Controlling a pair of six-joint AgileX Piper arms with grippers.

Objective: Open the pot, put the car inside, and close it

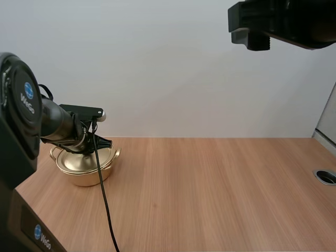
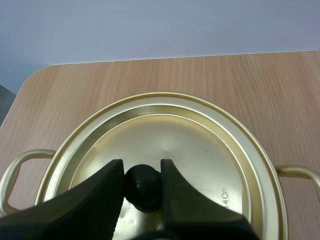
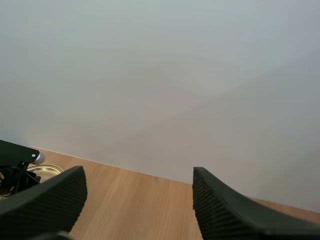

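The pot [image 1: 86, 167] stood on the counter [image 1: 210, 189] at its left side, close to the base of the left arm [image 1: 52, 123] and well apart from the right edge. It was a low golden pot with two loop handles [image 2: 22, 167], one on each side. The lid [image 2: 200, 150] lay flat on it, and its rim sat evenly all around, so the pot was closed. In the middle of the lid there was a round black knob [image 2: 143, 187].

The left arm reached over the pot from the left. In the left wrist view, the left jaws came down on the lid with one black finger [image 2: 100, 195] on each side of the knob. Both inner faces looked to be in contact with the knob, so the left jaws seemed to pinch it, though the view from behind the fingers did not show the contact very clearly. The lid was not lifted.

The right arm [image 1: 283, 21] hung high above the far right part of the counter, away from the pot. In the right wrist view the right jaws were open, with the two ribbed inner faces wide apart and nothing between them. Beyond them, the edge of the lid [image 3: 42, 172] showed under the left arm.

Near the right edge of the counter there was a small round hole [image 1: 326, 176] with a grey ring.
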